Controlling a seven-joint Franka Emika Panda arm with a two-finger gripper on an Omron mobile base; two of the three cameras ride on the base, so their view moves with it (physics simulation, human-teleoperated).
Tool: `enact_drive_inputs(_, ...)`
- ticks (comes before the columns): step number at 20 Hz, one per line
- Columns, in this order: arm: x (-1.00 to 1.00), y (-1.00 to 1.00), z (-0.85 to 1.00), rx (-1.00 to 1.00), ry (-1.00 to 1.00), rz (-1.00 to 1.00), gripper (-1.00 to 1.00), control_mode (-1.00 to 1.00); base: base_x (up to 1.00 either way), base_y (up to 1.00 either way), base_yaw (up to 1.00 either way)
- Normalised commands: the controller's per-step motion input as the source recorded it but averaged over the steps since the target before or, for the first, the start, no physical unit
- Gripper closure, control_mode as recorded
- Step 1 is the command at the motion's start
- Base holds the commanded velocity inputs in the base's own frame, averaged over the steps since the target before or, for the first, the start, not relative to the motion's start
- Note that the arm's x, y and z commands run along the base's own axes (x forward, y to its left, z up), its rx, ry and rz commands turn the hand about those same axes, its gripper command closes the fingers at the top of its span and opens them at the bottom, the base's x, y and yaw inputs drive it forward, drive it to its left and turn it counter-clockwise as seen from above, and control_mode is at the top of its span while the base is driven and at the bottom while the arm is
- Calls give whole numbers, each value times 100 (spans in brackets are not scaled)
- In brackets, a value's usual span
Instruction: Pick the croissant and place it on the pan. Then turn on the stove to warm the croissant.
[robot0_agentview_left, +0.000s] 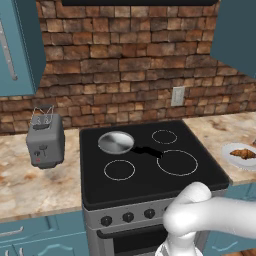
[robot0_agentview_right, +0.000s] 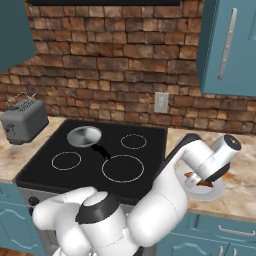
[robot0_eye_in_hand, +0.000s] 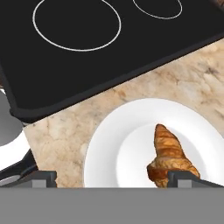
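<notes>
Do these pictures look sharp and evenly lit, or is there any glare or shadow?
Left base view: sharp, flat light, a black handle on the small round silver-grey metal pan. Hand view: crisp, with the golden-brown crescent croissant on the round white plate, no glare.

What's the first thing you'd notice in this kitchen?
The big black stove against the brick wall, with a small silver pan on its back left burner. Right of the stove, a golden croissant lies on a white plate, and the robot's open fingers hang just above it.
</notes>
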Motion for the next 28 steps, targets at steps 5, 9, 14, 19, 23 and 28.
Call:
enact_drive_inputs(5, 18, 0, -3, 0, 0, 1, -100, -100, 0, 0, 0)
enact_drive_inputs(9, 23, 0, -4, 1, 0, 4, -100, -100, 0, 0, 0)
enact_drive_inputs(14, 21, -4, -12, 0, 2, 9, -100, -100, 0, 0, 0)
enact_drive_inputs(19, 22, 0, -18, 0, 4, 13, -100, -100, 0, 0, 0)
enact_drive_inputs(23, 21, -8, -15, 0, 3, 14, -100, -100, 0, 0, 0)
enact_drive_inputs(28, 19, -19, -12, 1, 1, 13, -100, -100, 0, 0, 0)
